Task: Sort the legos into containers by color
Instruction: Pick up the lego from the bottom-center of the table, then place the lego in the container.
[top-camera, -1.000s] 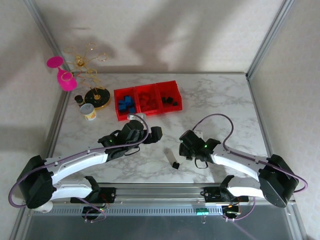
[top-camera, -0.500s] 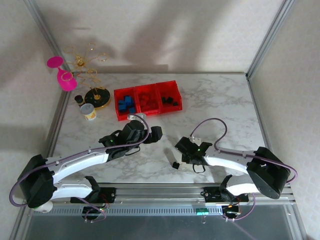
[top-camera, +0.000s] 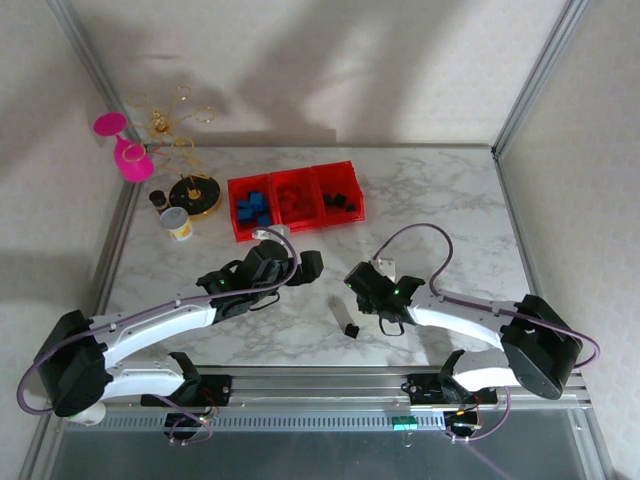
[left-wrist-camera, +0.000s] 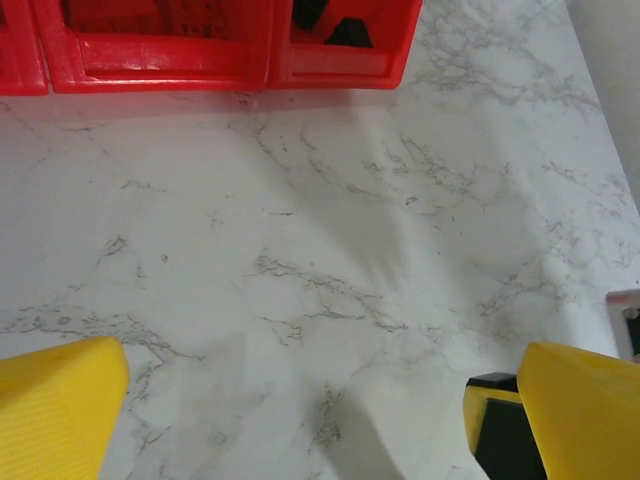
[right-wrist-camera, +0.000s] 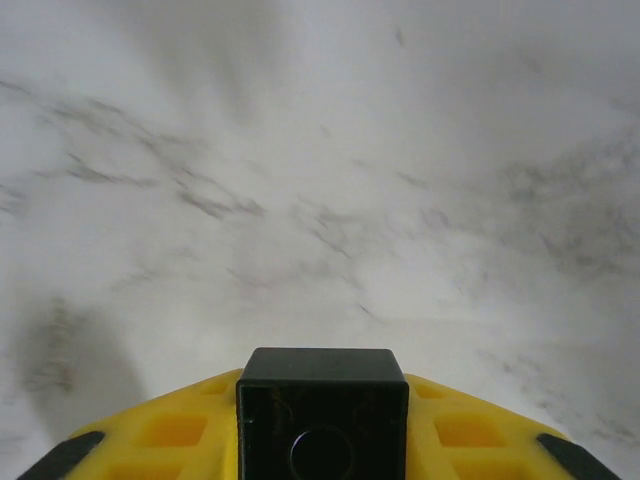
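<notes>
Across red containers (top-camera: 300, 226): blue legos (top-camera: 255, 207) left; red middle; black right

We're in a robot lab cell here: marble-look worktop (top-camera: 440, 200) boxed in by plain white panels (top-camera: 350, 60) and aluminium posts (top-camera: 535, 75), left arm (top-camera: 150, 325) and right arm (top-camera: 465, 318) bolted to a metal rail (top-camera: 320, 383).

The right gripper (top-camera: 358, 281) hangs over the white marble table (top-camera: 450, 220), with a small black plastic brick (top-camera: 352, 329) lying just behind it, toward the bases. The left gripper (top-camera: 311, 266) is near on its left. Three joined bright red plastic bins (top-camera: 300, 228) sit ahead of both.
</notes>
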